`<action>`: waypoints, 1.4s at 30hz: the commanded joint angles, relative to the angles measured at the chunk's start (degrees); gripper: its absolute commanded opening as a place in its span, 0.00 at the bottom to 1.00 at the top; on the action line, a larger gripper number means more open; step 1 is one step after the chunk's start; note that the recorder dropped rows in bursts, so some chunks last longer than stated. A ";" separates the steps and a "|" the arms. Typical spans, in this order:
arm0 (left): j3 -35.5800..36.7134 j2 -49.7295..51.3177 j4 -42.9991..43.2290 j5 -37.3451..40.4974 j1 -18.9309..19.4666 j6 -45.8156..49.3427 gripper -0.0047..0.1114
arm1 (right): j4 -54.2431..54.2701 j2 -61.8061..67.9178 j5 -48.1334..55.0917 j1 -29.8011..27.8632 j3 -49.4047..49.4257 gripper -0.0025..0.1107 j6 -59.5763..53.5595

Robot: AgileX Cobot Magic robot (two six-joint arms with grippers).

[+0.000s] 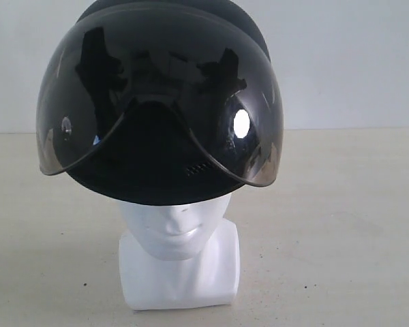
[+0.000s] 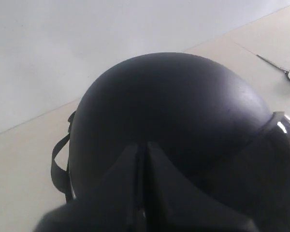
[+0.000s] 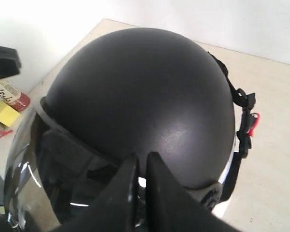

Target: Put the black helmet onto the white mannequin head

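Helmet on head, both claws closed over the shell.
Helmet sits over the top of the head, with the visor hiding the upper face. Nose, mouth, neck and base show below, and the base stands on the table. Left claw: fingers pressed together, nothing between them, tips over the rear shell. Right claw: only a thin slit between the fingers, nothing gripped, tips just above the visor edge. Can't tell if either touches the shell.
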 commanded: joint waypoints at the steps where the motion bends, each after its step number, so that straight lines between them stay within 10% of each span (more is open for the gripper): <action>1: 0.12 2.22 -2.09 -1.15 0.09 1.44 0.08 | 2.41 0.74 -2.14 2.15 0.33 0.08 -1.11; 10: 0.12 2.23 -5.47 1.41 0.09 3.83 0.08 | -3.47 2.15 -11.57 10.91 2.56 0.08 0.66; 42: 0.12 1.77 -7.95 10.74 0.09 6.40 0.08 | -1.82 2.15 -3.91 11.55 6.60 0.08 2.56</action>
